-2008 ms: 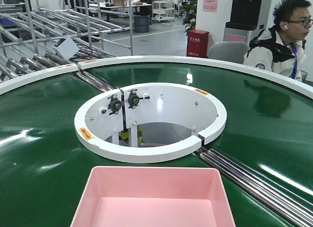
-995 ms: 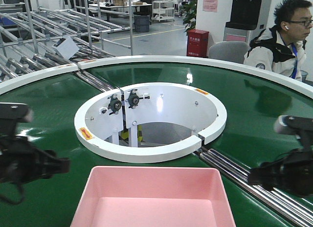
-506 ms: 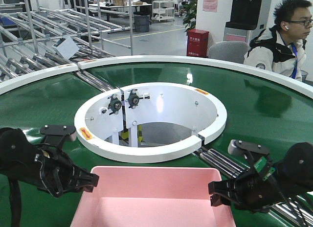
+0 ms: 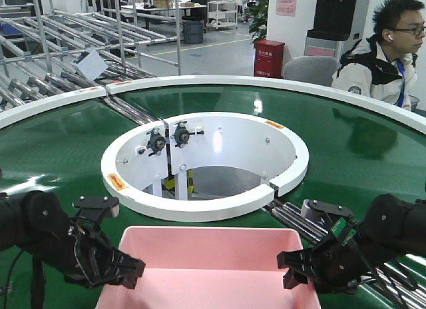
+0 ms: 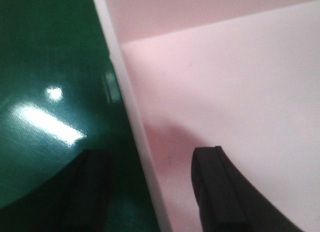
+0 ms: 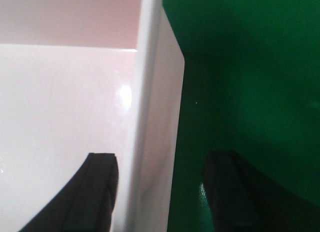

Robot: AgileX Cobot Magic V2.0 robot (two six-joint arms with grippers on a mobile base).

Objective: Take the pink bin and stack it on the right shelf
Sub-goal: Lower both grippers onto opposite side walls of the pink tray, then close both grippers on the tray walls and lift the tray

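The pink bin sits on the green belt at the bottom centre of the front view, cut off by the frame's lower edge. My left gripper is at its left wall. In the left wrist view that gripper is open, one finger over the belt and the other inside the pink bin, with the rim between them. My right gripper is at the right wall. It too stands open astride the rim of the pink bin, with gaps on both sides. The right shelf is out of view.
The green conveyor belt curves around a white ring hub just beyond the bin. Steel rollers cross the belt at the right. A seated person is behind the far right edge. Roller racks stand at the back left.
Both arms came into view from the sides, moved inward and dropped to the bin's left and right walls. The bin has stayed in place.
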